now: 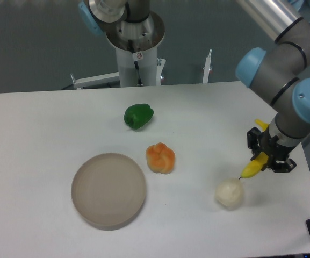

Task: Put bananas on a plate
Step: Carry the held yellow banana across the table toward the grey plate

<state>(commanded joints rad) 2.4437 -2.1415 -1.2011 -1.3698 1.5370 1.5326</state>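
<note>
The yellow banana (251, 169) is at the right side of the table, partly hidden by my gripper (268, 156), whose black fingers are shut around it. Its lower tip points down-left toward a white round object, and a small yellow end shows above the gripper. I cannot tell whether the banana still touches the table. The beige-tan round plate (108, 189) lies empty at the lower left, far from the gripper.
An orange lobed pepper (160, 158) sits just right of the plate. A green pepper (138, 115) lies farther back. A white round object (229, 193) rests just below the banana's tip. The arm's base (135, 48) stands behind the table.
</note>
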